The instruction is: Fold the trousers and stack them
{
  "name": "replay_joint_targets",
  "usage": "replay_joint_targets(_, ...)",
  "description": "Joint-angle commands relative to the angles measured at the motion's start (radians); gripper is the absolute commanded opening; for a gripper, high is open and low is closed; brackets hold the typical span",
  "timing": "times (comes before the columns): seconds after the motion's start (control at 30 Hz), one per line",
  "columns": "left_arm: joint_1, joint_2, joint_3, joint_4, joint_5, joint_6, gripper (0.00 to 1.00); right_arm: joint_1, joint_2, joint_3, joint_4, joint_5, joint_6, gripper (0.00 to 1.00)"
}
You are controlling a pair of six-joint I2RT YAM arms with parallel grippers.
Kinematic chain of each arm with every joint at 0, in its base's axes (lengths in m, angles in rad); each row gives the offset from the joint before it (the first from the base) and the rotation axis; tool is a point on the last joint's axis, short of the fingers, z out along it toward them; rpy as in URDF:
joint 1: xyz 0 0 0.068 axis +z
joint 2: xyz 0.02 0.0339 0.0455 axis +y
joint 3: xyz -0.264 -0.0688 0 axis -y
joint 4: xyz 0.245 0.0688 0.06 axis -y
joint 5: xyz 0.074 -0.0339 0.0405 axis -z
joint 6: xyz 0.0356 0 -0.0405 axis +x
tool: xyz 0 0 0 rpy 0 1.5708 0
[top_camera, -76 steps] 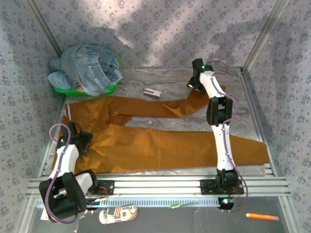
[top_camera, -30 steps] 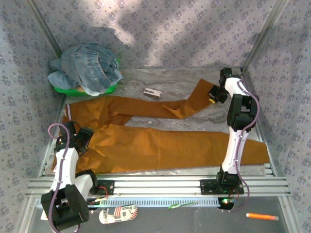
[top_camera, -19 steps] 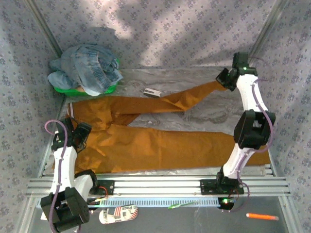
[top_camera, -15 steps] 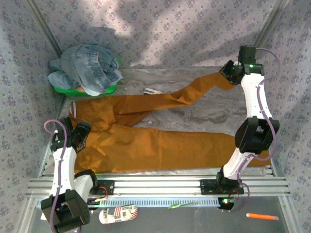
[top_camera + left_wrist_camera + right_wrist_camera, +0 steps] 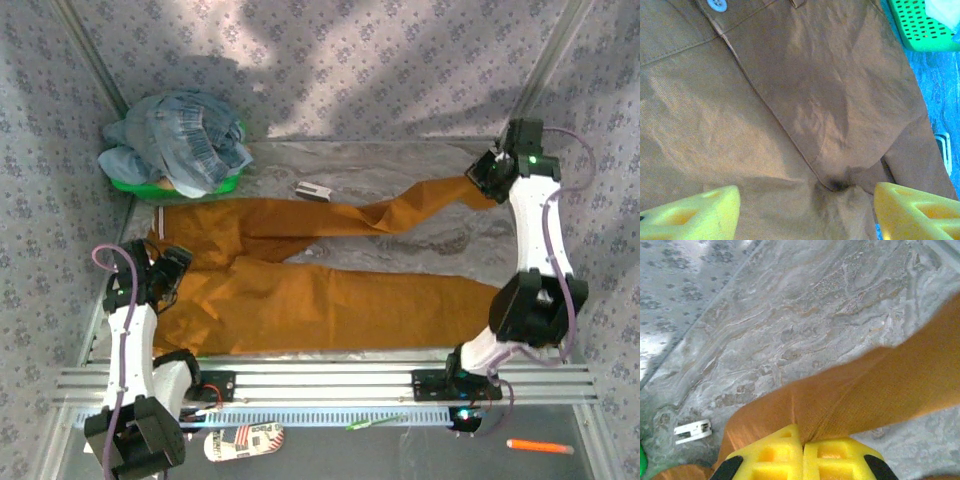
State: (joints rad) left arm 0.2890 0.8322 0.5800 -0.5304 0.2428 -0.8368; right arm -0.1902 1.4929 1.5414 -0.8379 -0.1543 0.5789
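The ochre-orange trousers (image 5: 330,300) lie spread across the table, waist at the left, both legs running right. My right gripper (image 5: 487,178) is shut on the cuff end of the far leg (image 5: 880,385), holding it stretched at the back right; its yellow fingers (image 5: 770,455) pinch the cloth. My left gripper (image 5: 165,275) hovers open over the crotch area (image 5: 837,185) near the waist. Its yellow fingertips (image 5: 695,210) stand wide apart on either side of the cloth. A white button (image 5: 716,4) shows at the waistband.
A green basket (image 5: 140,190) holding blue jeans (image 5: 180,140) sits at the back left. A small white clip (image 5: 314,191) lies on the table behind the trousers. Patterned walls close in on three sides; an aluminium rail (image 5: 320,382) runs along the front.
My right gripper has carried the far leg's cuff rightward to the back right corner, straightening that leg. The left gripper has risen over the waist area.
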Motion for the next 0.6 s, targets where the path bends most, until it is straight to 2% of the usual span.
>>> replay_joint_targets(0.0,-0.011,0.01,0.021,0.008,0.019,0.015,0.71,0.015,-0.178,-0.1,0.05,0.003,0.034,0.0)
replay_joint_targets(0.07,-0.016,0.018,0.017,0.017,0.018,0.015,0.71,0.027,-0.168,-0.101,0.068,-0.01,0.042,0.0)
replay_joint_targets(0.13,-0.027,0.033,0.018,0.028,0.017,0.021,0.71,0.05,-0.08,-0.026,0.05,0.0,0.042,0.0)
replay_joint_targets(0.37,-0.066,0.12,0.034,0.063,0.012,0.02,0.7,0.049,0.444,0.415,-0.052,0.01,0.175,0.02)
replay_joint_targets(0.43,-0.079,0.145,0.036,0.071,0.007,0.014,0.7,0.04,0.565,0.517,-0.089,0.04,0.22,0.28)
replay_joint_targets(0.53,-0.11,0.174,0.044,0.08,-0.008,0.011,0.71,0.049,0.675,0.609,-0.119,0.068,0.241,0.52)
replay_joint_targets(0.57,-0.125,0.183,0.049,0.08,-0.015,0.015,0.72,0.057,0.69,0.624,-0.129,0.072,0.219,0.57)
